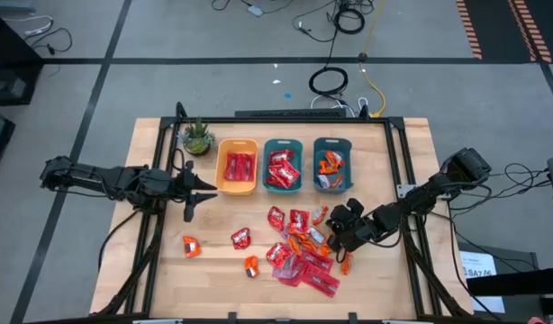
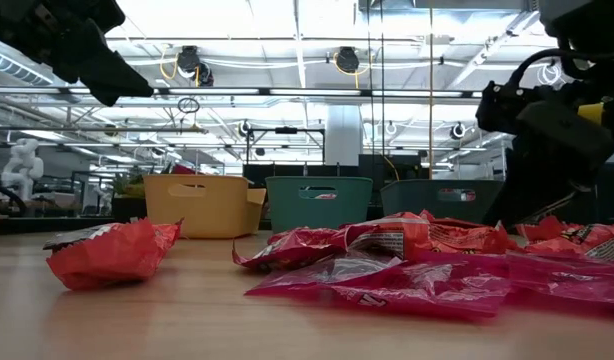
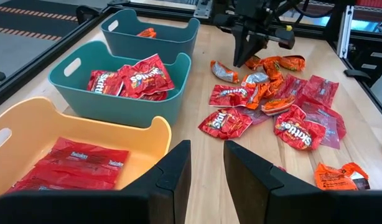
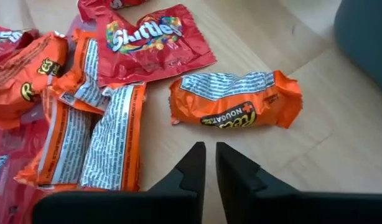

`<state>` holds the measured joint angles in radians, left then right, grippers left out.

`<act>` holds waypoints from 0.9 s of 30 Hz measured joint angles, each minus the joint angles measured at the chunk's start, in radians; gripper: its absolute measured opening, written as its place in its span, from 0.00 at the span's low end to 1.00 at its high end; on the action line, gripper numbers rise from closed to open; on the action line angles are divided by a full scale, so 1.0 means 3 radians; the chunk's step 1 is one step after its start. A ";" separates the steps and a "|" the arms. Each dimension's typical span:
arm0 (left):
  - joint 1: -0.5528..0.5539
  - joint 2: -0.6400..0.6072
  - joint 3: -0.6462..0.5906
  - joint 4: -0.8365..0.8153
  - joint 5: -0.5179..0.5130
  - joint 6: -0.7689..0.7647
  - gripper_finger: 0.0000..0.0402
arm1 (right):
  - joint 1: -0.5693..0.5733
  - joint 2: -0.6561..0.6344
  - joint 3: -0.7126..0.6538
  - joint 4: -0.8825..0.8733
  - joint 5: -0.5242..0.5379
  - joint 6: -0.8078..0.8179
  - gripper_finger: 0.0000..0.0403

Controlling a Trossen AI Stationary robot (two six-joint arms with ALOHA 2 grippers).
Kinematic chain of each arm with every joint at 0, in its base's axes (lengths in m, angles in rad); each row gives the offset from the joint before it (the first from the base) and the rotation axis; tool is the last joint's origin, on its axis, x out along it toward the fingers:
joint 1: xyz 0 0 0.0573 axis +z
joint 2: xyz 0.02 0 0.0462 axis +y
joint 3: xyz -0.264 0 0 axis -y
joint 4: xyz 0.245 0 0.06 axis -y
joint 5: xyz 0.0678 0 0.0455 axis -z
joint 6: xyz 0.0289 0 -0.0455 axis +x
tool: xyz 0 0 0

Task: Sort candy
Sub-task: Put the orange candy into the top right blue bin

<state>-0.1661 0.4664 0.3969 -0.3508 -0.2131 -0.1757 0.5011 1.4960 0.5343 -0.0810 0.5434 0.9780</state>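
The candy (image 1: 299, 247) lies mostly in a loose pile on the wooden table (image 1: 150, 270), in front of three bins. A few pieces lie apart from the pile: one orange piece (image 1: 190, 246) near the left side of the table, another small orange piece (image 1: 250, 265), and a red packet (image 1: 240, 238) just behind that one.

The yellow bin (image 1: 238, 166) holds long pinkish-red packets. The middle teal bin (image 1: 283, 166) holds red square packets. The right teal bin (image 1: 332, 165) holds some orange pieces. A small potted plant (image 1: 197, 137) stands just beside the yellow bin.

The right gripper (image 4: 209, 158) is low over the table at the right edge of the pile. Its two fingers are almost together, with only a thin gap, and nothing is between them. Just in front of them lies an orange wrapped piece (image 4: 236, 99), not touched by the fingers. Beside it lies a red packet (image 4: 147, 40) and more orange wrappers (image 4: 94, 130).

The left gripper (image 3: 206, 165) hangs above the table near the yellow bin, well apart from the pile. Its fingers stand a little apart and hold nothing.
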 joint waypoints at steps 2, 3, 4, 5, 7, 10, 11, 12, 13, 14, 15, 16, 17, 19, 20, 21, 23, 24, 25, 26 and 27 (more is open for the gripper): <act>0.0000 0.0000 0.0000 0.0000 0.0000 0.0000 0.26 | -0.0007 -0.0001 0.0000 0.0028 0.0000 0.0027 0.11; 0.0000 0.0000 0.0000 0.0000 0.0000 0.0000 0.26 | -0.0013 -0.0001 0.0000 0.0050 0.0003 0.0086 0.13; 0.0000 0.0000 0.0000 0.0000 0.0000 0.0000 0.26 | -0.0022 -0.0001 0.0000 0.0079 0.0006 0.0151 0.15; 0.0000 0.0000 0.0000 0.0000 0.0000 -0.0001 0.26 | -0.0036 -0.0002 0.0001 0.0117 0.0008 0.0202 0.18; 0.0000 0.0000 0.0000 0.0000 0.0000 -0.0001 0.26 | -0.0062 -0.0003 0.0003 0.0193 0.0020 0.0266 0.23; 0.0000 0.0000 0.0000 0.0000 0.0000 0.0000 0.26 | -0.0122 -0.0004 0.0005 0.0225 0.0028 0.0278 0.33; 0.0001 0.0000 0.0000 0.0000 0.0000 0.0000 0.26 | -0.0144 -0.0004 0.0005 0.0229 0.0028 0.0280 0.37; 0.0000 0.0000 0.0000 0.0000 0.0000 -0.0001 0.26 | -0.0164 -0.0004 0.0005 0.0233 0.0028 0.0280 0.41; 0.0000 0.0000 0.0000 0.0000 0.0000 -0.0001 0.26 | -0.0179 -0.0004 0.0005 0.0236 0.0029 0.0289 0.44; 0.0000 0.0000 0.0000 0.0000 0.0000 -0.0001 0.26 | -0.0193 -0.0004 0.0005 0.0236 0.0029 0.0332 0.48; 0.0000 0.0000 0.0000 0.0000 0.0000 -0.0001 0.26 | -0.0209 -0.0004 0.0005 0.0236 0.0030 0.0397 0.52; 0.0000 0.0000 0.0000 0.0000 0.0000 -0.0001 0.26 | -0.0225 -0.0004 0.0005 0.0235 0.0031 0.0466 0.56; 0.0000 0.0000 0.0000 0.0000 0.0000 -0.0001 0.26 | -0.0244 -0.0002 0.0005 0.0235 0.0046 0.0522 0.60; 0.0001 0.0000 0.0000 0.0000 0.0000 -0.0002 0.26 | -0.0280 0.0021 0.0005 0.0235 0.0163 0.0578 0.67; 0.0000 0.0000 0.0000 0.0000 0.0000 -0.0003 0.26 | -0.0298 0.0039 0.0005 0.0232 0.0219 0.0606 0.70; 0.0000 0.0000 0.0000 0.0000 0.0000 -0.0003 0.26 | -0.0319 0.0065 0.0005 0.0238 0.0277 0.0628 0.72; 0.0001 0.0000 0.0000 0.0000 0.0000 -0.0001 0.26 | -0.0367 0.0120 0.0005 0.0236 0.0303 0.0642 0.76; 0.0000 0.0000 0.0000 0.0001 0.0000 -0.0003 0.26 | -0.0394 0.0150 0.0005 0.0251 0.0290 0.0646 0.77; 0.0000 0.0000 0.0000 0.0001 0.0000 -0.0003 0.26 | -0.0415 0.0187 0.0005 0.0267 0.0276 0.0671 0.78; 0.0000 0.0000 0.0000 0.0000 0.0000 -0.0001 0.26 | -0.0431 0.0229 0.0005 0.0293 0.0272 0.0714 0.79; 0.0000 0.0000 0.0000 0.0001 0.0000 -0.0003 0.26 | -0.0440 0.0267 0.0005 0.0323 0.0256 0.0740 0.79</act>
<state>-0.1661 0.4664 0.3969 -0.3504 -0.2131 -0.1764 0.3690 1.5760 0.5358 0.0160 0.6201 1.2001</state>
